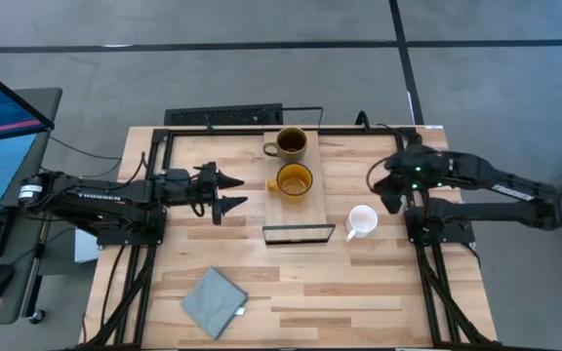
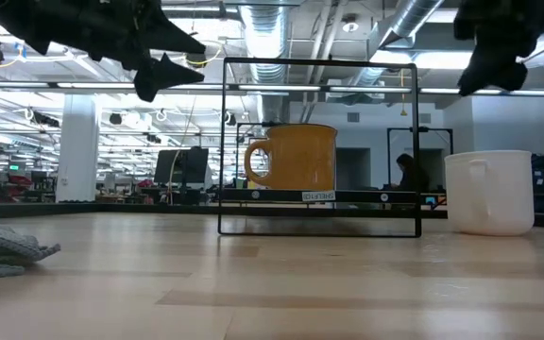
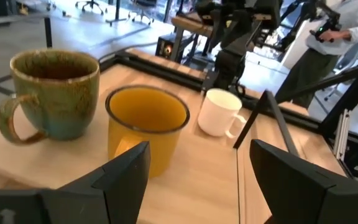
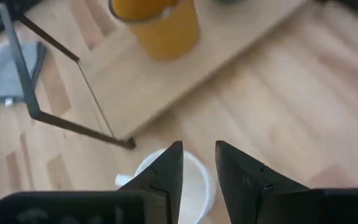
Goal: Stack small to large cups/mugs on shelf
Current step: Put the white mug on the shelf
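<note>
Left gripper (image 1: 230,191): raised above the tabletop just left of the shelf, fingers spread apart, holding nothing, aimed at the yellow mug.
Right gripper (image 4: 197,168): hovering above the white mug, fingers (image 4: 241,177) with a narrow gap between them, gripping nothing.
White mug (image 1: 361,220): upright on the table (image 1: 359,292), just right of the shelf's framed end, handle toward the near side.
Yellow mug (image 1: 292,180): upright on the shelf, mid-plank.
Olive mug (image 1: 290,143): upright on the shelf, behind the yellow mug, at the far end.
Shelf (image 1: 301,210): pale plank lying flat at table centre; black wire frame (image 1: 299,234) at its near end.
Grey cloth (image 1: 213,302): near-left area of table, well apart from the mugs.
Person (image 3: 328,50): standing beyond the table's right side.
</note>
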`<state>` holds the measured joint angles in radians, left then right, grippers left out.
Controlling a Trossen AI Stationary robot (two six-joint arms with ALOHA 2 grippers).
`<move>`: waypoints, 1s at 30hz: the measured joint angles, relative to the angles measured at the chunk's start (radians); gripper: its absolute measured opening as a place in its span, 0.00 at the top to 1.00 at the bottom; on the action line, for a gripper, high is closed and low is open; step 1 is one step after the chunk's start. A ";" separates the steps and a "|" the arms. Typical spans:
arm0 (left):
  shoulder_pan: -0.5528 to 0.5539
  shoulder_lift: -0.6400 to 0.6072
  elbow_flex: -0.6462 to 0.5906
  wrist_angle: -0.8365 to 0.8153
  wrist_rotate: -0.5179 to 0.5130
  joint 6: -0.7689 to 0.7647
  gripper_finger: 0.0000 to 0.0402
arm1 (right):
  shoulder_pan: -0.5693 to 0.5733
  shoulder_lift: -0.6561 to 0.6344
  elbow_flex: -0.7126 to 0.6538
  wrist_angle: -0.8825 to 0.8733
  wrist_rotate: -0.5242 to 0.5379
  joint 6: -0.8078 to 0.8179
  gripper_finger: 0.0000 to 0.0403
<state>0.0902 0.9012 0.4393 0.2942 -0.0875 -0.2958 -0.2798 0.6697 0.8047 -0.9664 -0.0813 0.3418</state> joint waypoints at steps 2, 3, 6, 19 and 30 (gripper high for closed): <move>0.000 0.000 0.000 -0.020 0.000 -0.006 0.34 | 0.016 0.030 0.000 -0.017 -0.021 0.034 0.71; 0.000 0.000 0.000 -0.027 0.000 -0.010 0.34 | 0.024 0.040 0.000 -0.028 -0.035 0.043 0.71; 0.000 0.000 0.000 -0.048 0.001 -0.014 0.34 | 0.054 0.076 0.000 -0.041 -0.053 0.080 0.71; 0.000 0.000 0.000 -0.074 0.001 -0.016 0.33 | 0.129 0.246 0.000 -0.088 -0.001 0.193 0.71; 0.000 0.000 0.000 -0.109 0.001 -0.016 0.33 | 0.127 0.378 0.000 -0.119 0.011 0.183 0.71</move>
<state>0.0902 0.9012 0.4393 0.1848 -0.0864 -0.3115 -0.1524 1.0475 0.8047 -1.0857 -0.0700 0.5244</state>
